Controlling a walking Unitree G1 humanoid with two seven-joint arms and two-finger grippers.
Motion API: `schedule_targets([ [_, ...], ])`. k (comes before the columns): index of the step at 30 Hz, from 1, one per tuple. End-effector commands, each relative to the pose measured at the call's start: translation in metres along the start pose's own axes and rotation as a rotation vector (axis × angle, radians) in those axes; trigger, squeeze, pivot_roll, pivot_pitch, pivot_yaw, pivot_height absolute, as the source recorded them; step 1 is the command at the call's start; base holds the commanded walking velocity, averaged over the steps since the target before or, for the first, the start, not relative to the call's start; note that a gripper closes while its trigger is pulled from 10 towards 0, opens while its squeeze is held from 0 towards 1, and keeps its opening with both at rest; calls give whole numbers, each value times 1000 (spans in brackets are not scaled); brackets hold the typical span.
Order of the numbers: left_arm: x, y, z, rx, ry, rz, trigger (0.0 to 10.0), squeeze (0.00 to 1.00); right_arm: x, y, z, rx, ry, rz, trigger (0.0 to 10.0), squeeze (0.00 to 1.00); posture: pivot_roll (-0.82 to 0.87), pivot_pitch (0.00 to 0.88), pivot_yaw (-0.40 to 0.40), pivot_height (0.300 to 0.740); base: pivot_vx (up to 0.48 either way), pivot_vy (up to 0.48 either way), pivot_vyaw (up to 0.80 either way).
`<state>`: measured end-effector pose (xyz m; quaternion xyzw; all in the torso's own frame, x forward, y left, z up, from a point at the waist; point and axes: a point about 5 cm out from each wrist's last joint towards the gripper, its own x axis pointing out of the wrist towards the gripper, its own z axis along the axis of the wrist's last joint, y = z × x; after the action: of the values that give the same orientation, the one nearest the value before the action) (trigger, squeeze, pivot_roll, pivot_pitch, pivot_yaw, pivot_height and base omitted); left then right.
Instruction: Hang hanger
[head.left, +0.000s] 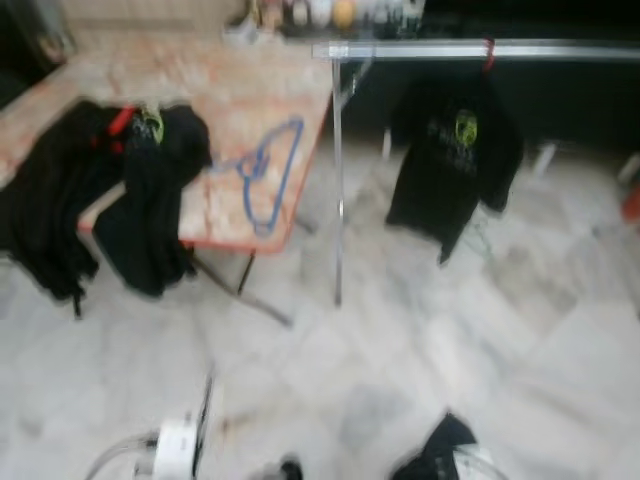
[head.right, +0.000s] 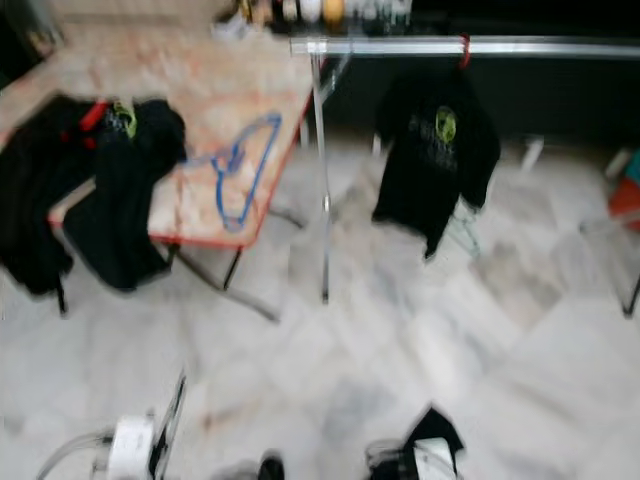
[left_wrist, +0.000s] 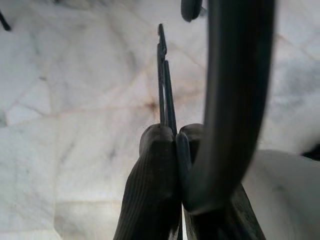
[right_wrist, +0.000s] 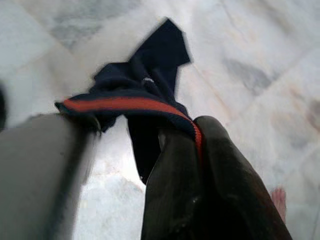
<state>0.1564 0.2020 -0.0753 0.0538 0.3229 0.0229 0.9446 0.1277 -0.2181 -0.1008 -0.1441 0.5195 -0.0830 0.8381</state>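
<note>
My left gripper (left_wrist: 176, 132) is shut on a thin dark hanger (left_wrist: 162, 75), seen edge-on and pointing away over the marble floor. It hangs low at the bottom left, where the hanger shows as a thin line (head.left: 205, 400). My right gripper (right_wrist: 192, 131) is shut on a dark garment with red trim (right_wrist: 145, 90), low at the bottom right (head.left: 445, 450). Ahead stands a metal clothes rail (head.left: 480, 50). A black T-shirt (head.left: 455, 165) hangs from it on a red hanger. The eye views are blurred.
A marble-topped folding table (head.left: 230, 90) stands at the left, with a blue hanger (head.left: 270, 170) on it. A heap of black clothes (head.left: 100, 190) drapes over its near corner. The rail's upright (head.left: 337, 200) stands beside the table. Pale marble floor (head.left: 420, 350) lies between me and the rail.
</note>
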Motion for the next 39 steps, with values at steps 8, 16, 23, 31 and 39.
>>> schedule_targets([
  [8,0,6,0,8,4,10,10000,0,-1,5,-3,8,8,9,10000,0,33,94,-3,740,-304,0,0],
  [16,0,6,0,9,7,11,10000,0,-1,6,-2,10,6,8,10000,0,35,94,-2,740,-305,0,0],
  [23,0,7,0,9,8,12,10000,0,-1,6,-2,11,6,7,10000,0,34,94,-2,740,-303,0,0],
  [31,0,7,-1,12,9,12,10000,0,-1,6,-3,11,6,5,10000,0,35,95,-2,740,-224,0,0],
  [39,0,8,-2,28,19,20,10000,0,-2,6,-3,13,-3,8,10000,0,34,95,1,740,0,0,0],
])
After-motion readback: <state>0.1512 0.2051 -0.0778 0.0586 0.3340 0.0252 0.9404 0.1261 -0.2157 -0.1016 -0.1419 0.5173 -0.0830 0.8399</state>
